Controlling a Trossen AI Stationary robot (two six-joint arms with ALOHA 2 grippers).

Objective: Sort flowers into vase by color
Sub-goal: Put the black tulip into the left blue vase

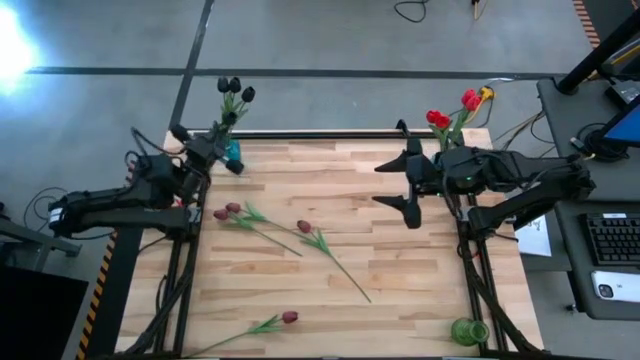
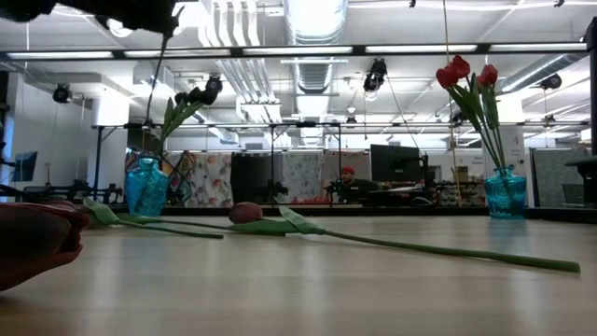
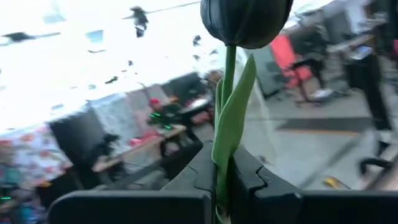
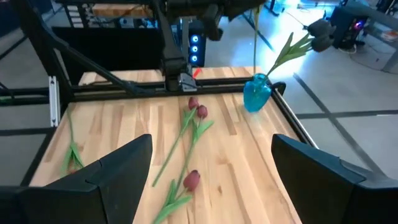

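Left wrist view: black tulip point(image 3: 246, 18) upright, stem clamped between the closed fingers point(image 3: 186, 171) of the left gripper point(image 1: 215, 143), held above the blue vase point(image 1: 233, 152) at the table's far left corner, beside more black tulips point(image 1: 232, 88). Four maroon tulips point(image 1: 303, 227) lying loose on the wooden table point(image 1: 400, 270). Red tulips point(image 1: 440, 120) standing in a second blue vase point(image 2: 505, 194) at the far right corner. Right gripper point(image 1: 412, 186) hovering nearby, jaws wide apart, empty. No readable writing anywhere.
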